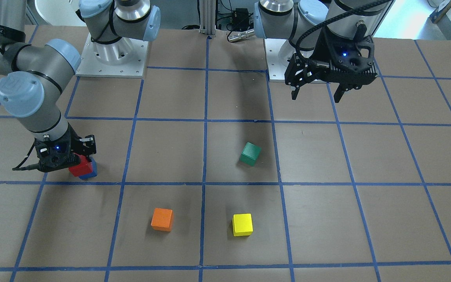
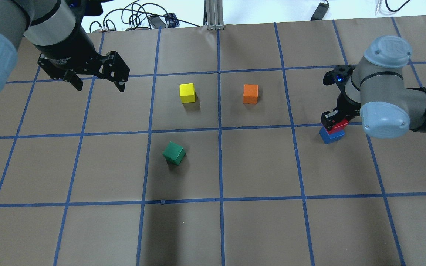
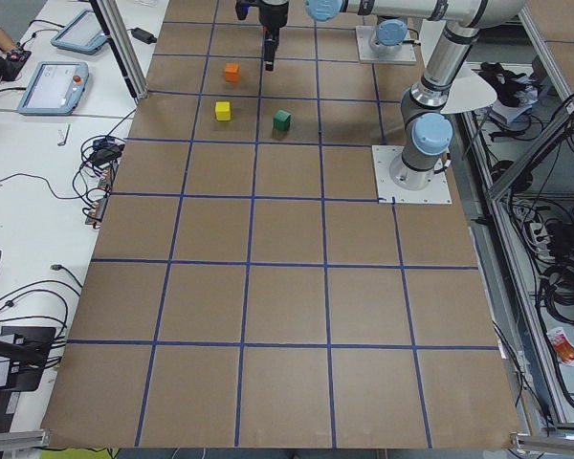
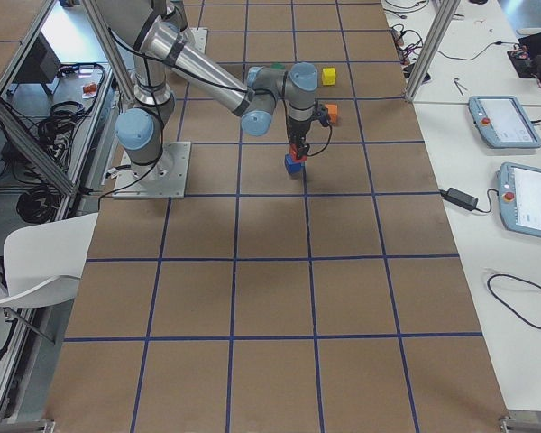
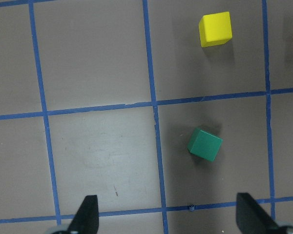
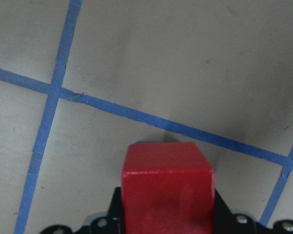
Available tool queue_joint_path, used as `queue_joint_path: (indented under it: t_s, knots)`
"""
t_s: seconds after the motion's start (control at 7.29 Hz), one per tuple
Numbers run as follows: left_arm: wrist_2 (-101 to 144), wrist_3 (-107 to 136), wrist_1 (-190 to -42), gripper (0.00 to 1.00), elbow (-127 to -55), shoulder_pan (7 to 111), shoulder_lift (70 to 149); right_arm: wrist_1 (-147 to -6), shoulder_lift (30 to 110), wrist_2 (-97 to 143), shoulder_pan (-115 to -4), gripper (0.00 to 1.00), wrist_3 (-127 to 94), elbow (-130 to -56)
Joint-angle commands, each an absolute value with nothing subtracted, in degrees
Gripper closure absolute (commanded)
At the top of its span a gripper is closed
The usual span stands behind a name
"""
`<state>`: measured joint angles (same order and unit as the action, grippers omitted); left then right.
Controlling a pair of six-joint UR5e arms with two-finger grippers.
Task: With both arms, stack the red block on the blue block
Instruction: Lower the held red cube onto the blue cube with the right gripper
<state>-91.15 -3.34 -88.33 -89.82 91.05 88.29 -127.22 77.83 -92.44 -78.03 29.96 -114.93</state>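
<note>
The red block (image 1: 80, 167) is between the fingers of my right gripper (image 1: 77, 161), which is shut on it. It rests on, or just above, the blue block (image 1: 92, 172), which stands on the brown table. In the overhead view the red block (image 2: 340, 125) sits a little off-centre over the blue block (image 2: 331, 135). In the right wrist view the red block (image 6: 167, 180) hides the blue one. My left gripper (image 1: 315, 94) is open and empty, high above the table near its base; it also shows in the overhead view (image 2: 96, 83).
A green cube (image 1: 250, 153) lies tilted near the table's middle. An orange cube (image 1: 162, 219) and a yellow cube (image 1: 242, 224) stand toward the far side from the robot. Blue tape lines grid the table. The arm bases are bolted on at the robot's edge.
</note>
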Motion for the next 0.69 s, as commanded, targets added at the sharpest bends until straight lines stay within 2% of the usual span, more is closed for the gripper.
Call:
queue_joint_path:
  t_s: [0.0,0.41,0.55]
  knots:
    - [-91.14,-3.34,-88.33,0.00,-89.82,91.05,88.24,-125.26,78.57,-92.46,-77.96,1.00,29.80,-114.96]
    - [-91.14,-3.34,-88.33,0.00,-89.82,91.05,88.33,-124.98,79.01,-93.16,-77.87,0.96,29.71,-114.96]
    - [-91.14,-3.34,-88.33,0.00,-89.82,91.05,88.33,-124.98,79.01,-93.25,-77.87,0.90,29.71,-114.96]
